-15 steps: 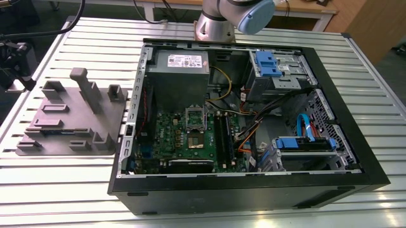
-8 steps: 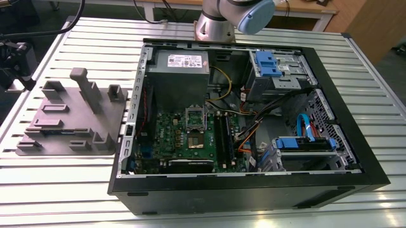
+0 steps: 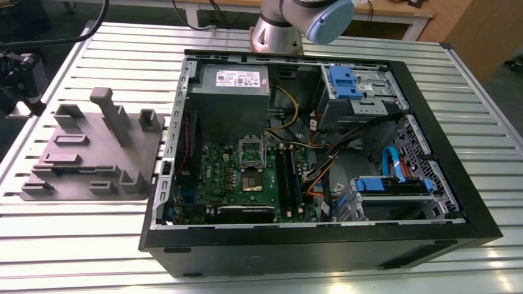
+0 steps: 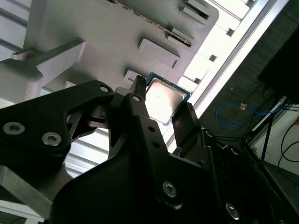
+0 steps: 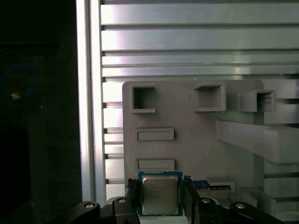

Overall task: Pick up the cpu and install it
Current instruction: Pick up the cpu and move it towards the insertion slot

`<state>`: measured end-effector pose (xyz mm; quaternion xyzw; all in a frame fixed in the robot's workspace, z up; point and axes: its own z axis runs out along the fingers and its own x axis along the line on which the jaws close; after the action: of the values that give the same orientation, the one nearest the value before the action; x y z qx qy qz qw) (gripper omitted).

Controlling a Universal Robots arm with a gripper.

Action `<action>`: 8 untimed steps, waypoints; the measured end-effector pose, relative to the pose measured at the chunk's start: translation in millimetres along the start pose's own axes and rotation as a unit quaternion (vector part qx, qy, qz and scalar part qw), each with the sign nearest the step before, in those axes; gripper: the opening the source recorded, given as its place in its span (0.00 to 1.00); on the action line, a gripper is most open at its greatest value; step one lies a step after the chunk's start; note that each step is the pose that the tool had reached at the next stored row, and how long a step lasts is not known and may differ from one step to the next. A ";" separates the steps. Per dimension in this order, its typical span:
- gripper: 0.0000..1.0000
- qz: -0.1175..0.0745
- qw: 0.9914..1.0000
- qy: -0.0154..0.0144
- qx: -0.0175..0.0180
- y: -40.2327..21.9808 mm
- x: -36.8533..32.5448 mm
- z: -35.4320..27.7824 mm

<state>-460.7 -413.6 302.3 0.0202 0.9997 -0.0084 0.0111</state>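
Cpu (image 5: 160,195) lying flat in both wrist views, silvery metal top toward the cameras; it is square, with no long axis, and its edges run parallel to those of the grey fixture tray (image 5: 187,140), which lies lower down. Gripper (image 5: 160,185) pinches it, black fingers (image 5: 132,198) against two opposite edges. Slatted aluminium table (image 5: 187,46) beneath. In the exterior view, arm base (image 3: 278,30) stands beyond the open computer case (image 3: 457,202).

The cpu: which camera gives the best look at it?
The first wrist view: the cpu faces the camera squarely, its metal top in plain sight at the gripper. The second wrist view shows it slanted, partly hidden behind the gripper. In the exterior view it is too small to tell.
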 end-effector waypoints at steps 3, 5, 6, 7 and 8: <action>0.47 0.000 1.000 0.000 0.000 0.0 -0.1 -1.4; 0.47 0.000 1.000 0.000 0.000 0.0 -0.1 -2.4; 0.47 0.000 1.000 0.000 0.000 -0.1 -0.1 -2.9; 0.47 0.000 1.000 0.000 0.000 0.0 -0.1 -3.5; 0.47 0.000 1.000 0.000 0.000 -0.1 -0.1 -4.1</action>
<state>-460.7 -413.7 306.4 0.0202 0.9997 -0.0084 0.0111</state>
